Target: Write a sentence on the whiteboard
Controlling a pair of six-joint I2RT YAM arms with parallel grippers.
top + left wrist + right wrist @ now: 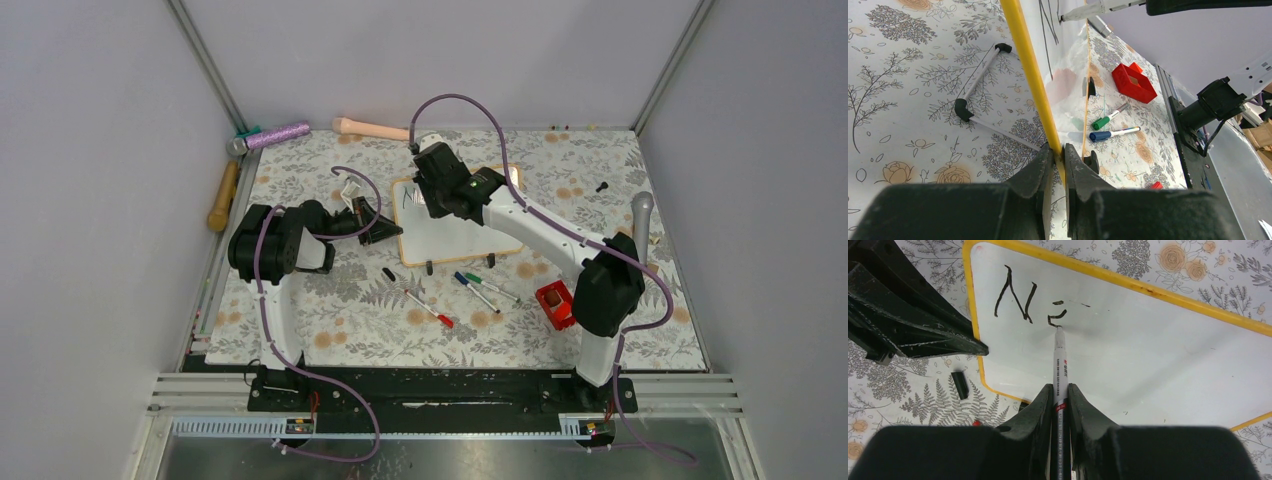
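Note:
The whiteboard (460,240) lies mid-table, its frame looking yellow (1148,287) in the wrist views. My left gripper (1058,152) is shut on the board's left frame edge (1023,50), and it appears at the board's left side (385,232) in the top view. My right gripper (1060,392) is shut on a white-barrelled marker (1060,360) over the board's upper left (432,190). The marker's tip touches the board at a half-drawn second letter. The sentence (1020,297) consists of a black "N" and part of an "e".
A red marker (430,310), a blue one (475,290), a green one (490,287) and a black cap (388,273) lie in front of the board. An open red box (555,303) sits by the right arm. A purple roller (275,135) and wooden handles lie along the back and left edges.

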